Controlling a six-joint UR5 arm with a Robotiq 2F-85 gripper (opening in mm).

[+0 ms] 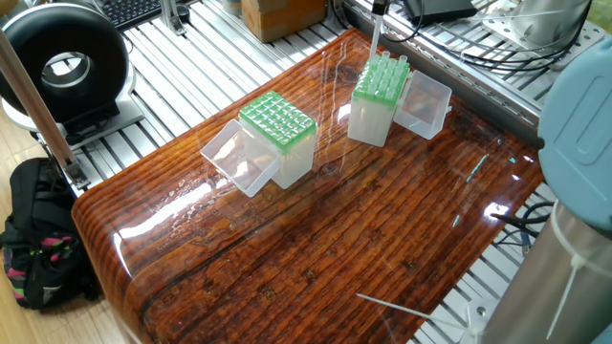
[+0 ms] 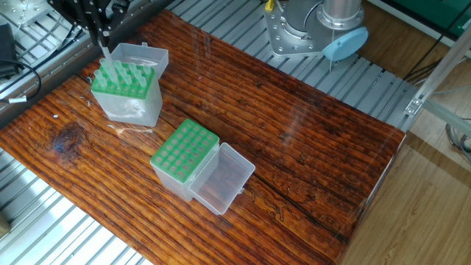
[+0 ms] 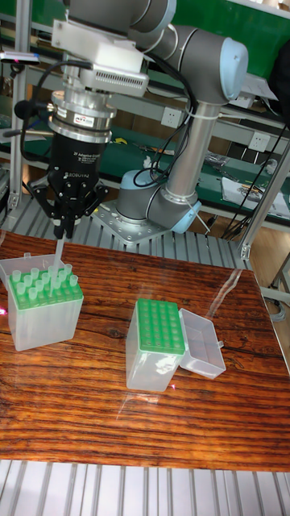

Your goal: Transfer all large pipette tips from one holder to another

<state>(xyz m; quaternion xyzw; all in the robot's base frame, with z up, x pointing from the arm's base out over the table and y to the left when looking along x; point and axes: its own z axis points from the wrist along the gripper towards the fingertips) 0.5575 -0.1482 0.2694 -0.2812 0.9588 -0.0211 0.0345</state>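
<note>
A green-topped clear box at the far end of the wooden table carries several large pipette tips standing upright. My gripper hangs right over the box's back corner, shut on one large pipette tip. That tip points straight down, its lower end among the tops of the other tips. A second green-topped box stands mid-table with all its holes showing bare.
Each box has a clear lid folded open beside it. The arm's base is bolted past the table's edge. A thin pale cable-tie tail sticks out from the arm. Cables and aluminium rails surround the table.
</note>
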